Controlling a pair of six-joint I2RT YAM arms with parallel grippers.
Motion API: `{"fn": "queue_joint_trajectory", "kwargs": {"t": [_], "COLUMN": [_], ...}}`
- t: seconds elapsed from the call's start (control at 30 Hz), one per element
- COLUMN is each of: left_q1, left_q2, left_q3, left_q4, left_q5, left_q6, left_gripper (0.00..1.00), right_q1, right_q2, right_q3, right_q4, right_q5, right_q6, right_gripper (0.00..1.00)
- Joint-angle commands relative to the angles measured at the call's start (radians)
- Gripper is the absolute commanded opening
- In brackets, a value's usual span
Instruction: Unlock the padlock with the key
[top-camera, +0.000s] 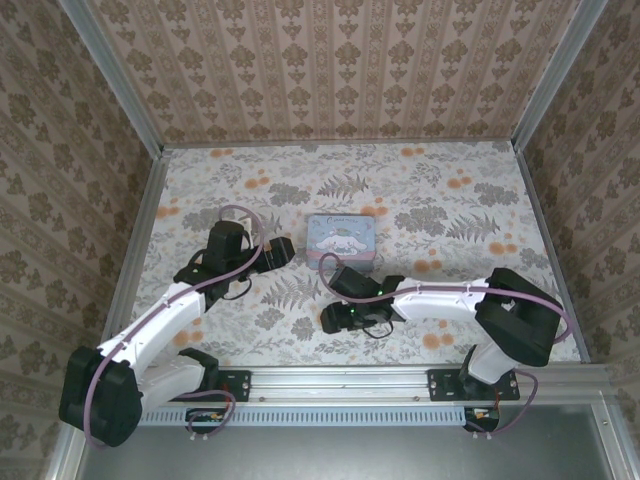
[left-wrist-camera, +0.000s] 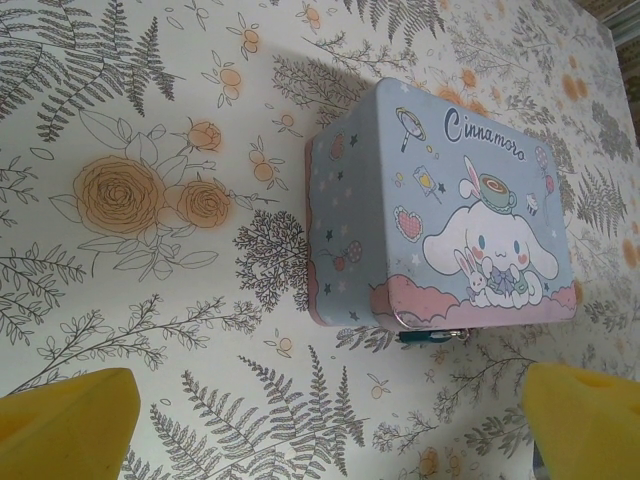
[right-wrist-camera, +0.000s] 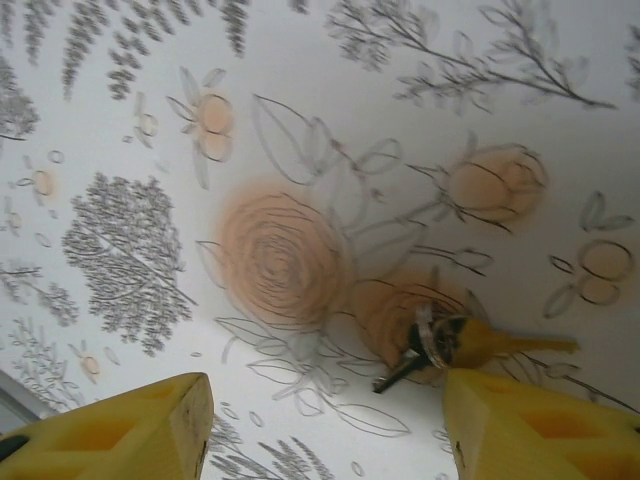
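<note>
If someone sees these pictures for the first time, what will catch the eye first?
The pale blue-and-pink cartoon tin stands out in the middle of the flowered table, a small teal padlock peeking out at its lower edge in the left wrist view. A brass key lies on an orange rose just ahead of the open right gripper.

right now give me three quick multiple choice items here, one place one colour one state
1. The tin is mostly: a) red b) pale blue and pink c) black
2. The key lies: a) on the tin b) on the table, just ahead of the right gripper c) on the wall
3. The left gripper is: a) open b) shut on the key c) shut on the tin
Answers: 1 b, blue lid, pink band; 2 b, it rests on a flower print; 3 a, fingers wide apart.
</note>
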Motion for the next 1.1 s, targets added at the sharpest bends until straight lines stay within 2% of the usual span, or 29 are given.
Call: {"fn": "queue_joint_trajectory", "kwargs": {"t": [0.0, 0.17, 0.27, 0.67, 1.07], "left_q1": [0.001, 0.001, 0.001, 0.001, 0.001], "left_q2": [-0.007, -0.005, -0.004, 0.016, 0.019], "left_q3": [-0.009, -0.013, -0.012, -0.005, -0.012], "left_q4": [0.013, 0.015, 0.015, 0.022, 0.022], "left_q5": [0.017, 0.026, 0.027, 0.034, 0.032], "left_q6": [0.007, 0.008, 0.011, 0.012, 0.014], "left_gripper": [1.00, 1.00, 1.00, 1.00, 1.00], "right_q1": [0.005, -0.001, -0.012, 0.006, 0.028], "right_q2": [-0.009, -0.036, -0.046, -0.054, 0.017], "right_q3": [0.060, 0.118, 0.117, -0.025, -0.008], "right_q4": [-0.073, -0.261, -0.280, -0.038, 0.049], "right_q5": [0.023, 0.148, 0.148, 0.011, -0.032], "right_q6": [-0.059, -0.183, -0.183, -0.019, 0.020], "right_gripper": [0.63, 0.64, 0.64, 0.59, 0.57]}}
